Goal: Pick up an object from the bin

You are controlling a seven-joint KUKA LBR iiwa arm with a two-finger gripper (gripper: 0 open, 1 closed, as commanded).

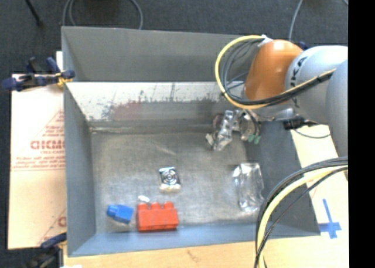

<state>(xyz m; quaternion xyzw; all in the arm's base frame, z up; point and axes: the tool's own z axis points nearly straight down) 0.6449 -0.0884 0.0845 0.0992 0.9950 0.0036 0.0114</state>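
Red brick (157,216) and blue piece (119,213) lie near left, a clear bag (248,186) right, just beside the tool (224,131), open or closed I cannot tell, by the bin's (146,101) far wall

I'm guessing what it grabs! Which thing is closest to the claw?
The clear crinkly wrapper on the right, just below the gripper; the silvery piece, red brick and blue piece lie farther left.
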